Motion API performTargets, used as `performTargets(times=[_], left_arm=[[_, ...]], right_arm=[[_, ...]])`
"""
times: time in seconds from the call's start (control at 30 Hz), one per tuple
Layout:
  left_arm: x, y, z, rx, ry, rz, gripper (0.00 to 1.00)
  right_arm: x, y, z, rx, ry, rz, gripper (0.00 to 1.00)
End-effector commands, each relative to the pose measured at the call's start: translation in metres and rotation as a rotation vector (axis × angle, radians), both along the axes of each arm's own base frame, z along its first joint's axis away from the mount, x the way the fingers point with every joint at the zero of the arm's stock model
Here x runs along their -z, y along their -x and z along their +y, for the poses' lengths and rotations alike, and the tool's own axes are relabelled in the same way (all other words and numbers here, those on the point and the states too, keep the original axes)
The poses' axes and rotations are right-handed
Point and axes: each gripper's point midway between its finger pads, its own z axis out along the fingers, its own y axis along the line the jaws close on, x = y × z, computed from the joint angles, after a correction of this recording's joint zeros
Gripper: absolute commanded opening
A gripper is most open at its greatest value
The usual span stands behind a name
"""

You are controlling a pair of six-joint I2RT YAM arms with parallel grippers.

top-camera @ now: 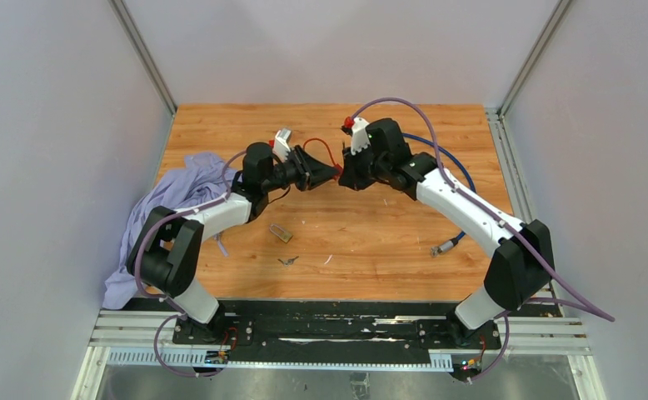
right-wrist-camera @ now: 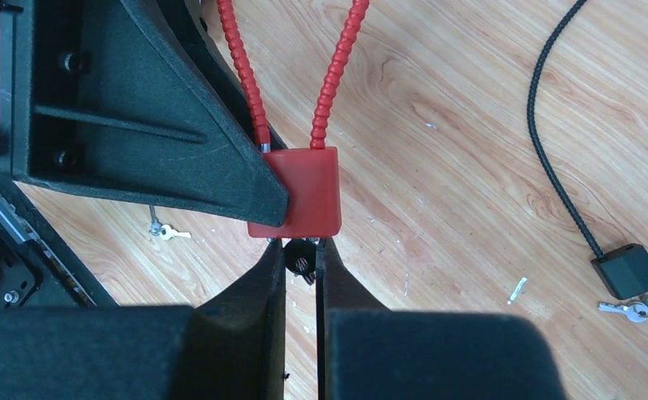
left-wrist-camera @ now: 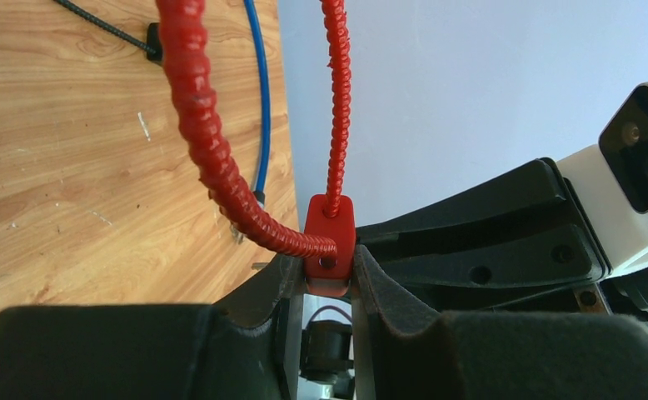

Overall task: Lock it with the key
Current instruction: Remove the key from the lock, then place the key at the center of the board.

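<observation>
A red cable lock hangs in mid-air between both grippers. My left gripper (top-camera: 331,172) (left-wrist-camera: 329,268) is shut on the red lock body (left-wrist-camera: 331,242), with both ends of its ribbed red cable (left-wrist-camera: 200,108) entering the body. In the right wrist view the lock body (right-wrist-camera: 304,187) sits just beyond my right gripper (right-wrist-camera: 302,252) (top-camera: 346,175), which is shut on the key's black head (right-wrist-camera: 301,258). The key's head is pressed against the underside of the lock body; its blade is hidden. The left gripper's finger (right-wrist-camera: 146,125) overlaps the body's left side.
A purple cloth (top-camera: 179,196) lies at the table's left edge. A small padlock (top-camera: 281,232) and a loose key (top-camera: 287,261) lie near the front. A black cable lock (right-wrist-camera: 629,271) with keys (right-wrist-camera: 633,311) and a blue cable (top-camera: 458,171) lie on the right.
</observation>
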Motion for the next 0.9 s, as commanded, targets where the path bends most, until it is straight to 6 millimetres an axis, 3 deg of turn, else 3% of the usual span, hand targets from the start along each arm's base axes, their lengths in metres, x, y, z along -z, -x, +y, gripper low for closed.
performTargets(times=[0.0,0.43,0.73,0.87], left_arm=[[-0.005,-0.012,0.013,-0.059,0.022,-0.053,0.0],[0.009,-0.047,0.068,-0.26,-0.015,-0.064,0.0],[0.008,-0.06,0.093,-0.327,-0.03,-0.086,0.0],[0.008,-0.064,0.102,-0.355,-0.065,-0.127,0.01]], right_arm=[[0.006,-0.001,-0.003,0.029,0.028,-0.024,0.01],[0.037,0.014,0.004,-0.004,0.101,0.0,0.01],[0.041,0.019,0.004,-0.036,0.122,-0.016,0.01],[0.034,0.031,0.018,-0.112,0.047,-0.002,0.01]])
